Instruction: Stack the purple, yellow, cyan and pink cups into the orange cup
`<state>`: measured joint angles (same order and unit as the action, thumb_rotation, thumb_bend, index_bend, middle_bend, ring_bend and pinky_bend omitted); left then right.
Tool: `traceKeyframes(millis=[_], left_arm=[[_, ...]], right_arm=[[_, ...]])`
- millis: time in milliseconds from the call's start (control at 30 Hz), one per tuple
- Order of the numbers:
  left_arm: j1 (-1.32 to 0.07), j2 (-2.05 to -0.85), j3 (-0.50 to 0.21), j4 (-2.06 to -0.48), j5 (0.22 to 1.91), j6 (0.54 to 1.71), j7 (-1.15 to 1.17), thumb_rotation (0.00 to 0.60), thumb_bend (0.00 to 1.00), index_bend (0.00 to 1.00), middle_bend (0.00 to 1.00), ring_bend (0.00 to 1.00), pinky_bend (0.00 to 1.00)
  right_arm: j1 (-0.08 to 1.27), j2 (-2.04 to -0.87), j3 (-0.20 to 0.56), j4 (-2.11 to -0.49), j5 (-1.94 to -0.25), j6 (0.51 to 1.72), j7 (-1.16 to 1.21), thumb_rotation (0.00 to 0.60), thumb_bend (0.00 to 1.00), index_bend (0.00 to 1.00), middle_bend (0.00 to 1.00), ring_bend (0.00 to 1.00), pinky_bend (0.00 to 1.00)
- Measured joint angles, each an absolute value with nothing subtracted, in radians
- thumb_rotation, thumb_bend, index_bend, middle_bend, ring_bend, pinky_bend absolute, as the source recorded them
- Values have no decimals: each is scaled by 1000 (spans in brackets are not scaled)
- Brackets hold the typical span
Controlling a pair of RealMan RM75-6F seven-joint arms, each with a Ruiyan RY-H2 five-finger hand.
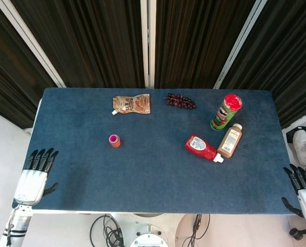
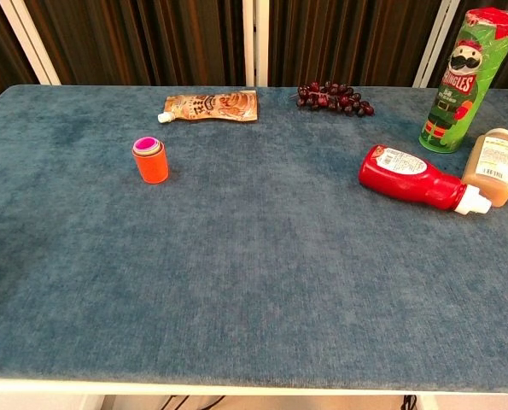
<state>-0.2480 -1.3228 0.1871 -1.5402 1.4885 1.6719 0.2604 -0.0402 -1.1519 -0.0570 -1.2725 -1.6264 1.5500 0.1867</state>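
The tall green can with the red lid, standing upright at the far right of the table, carries the brand "Pringles" running up its side, only partly readable, beside a mustached face logo. The brown pouch, the lying red bottle and the small brown bottle all bear printed labels, but their writing is too small to read.

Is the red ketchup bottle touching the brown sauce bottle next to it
Cannot tell. In the chest view the ketchup bottle's white cap sits right against the brown sauce bottle, with no clear gap or contact; the head view is equally unclear.
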Motion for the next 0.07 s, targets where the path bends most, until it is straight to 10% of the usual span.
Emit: traceKeyframes(millis=[67], left_arm=[[-226, -1317, 189, -1512, 1499, 1683, 232, 600, 126, 44, 11, 0, 32]], right_arm=[[-43, -1154, -58, -1271, -1629, 1554, 188, 600, 228, 0, 0, 0, 0]])
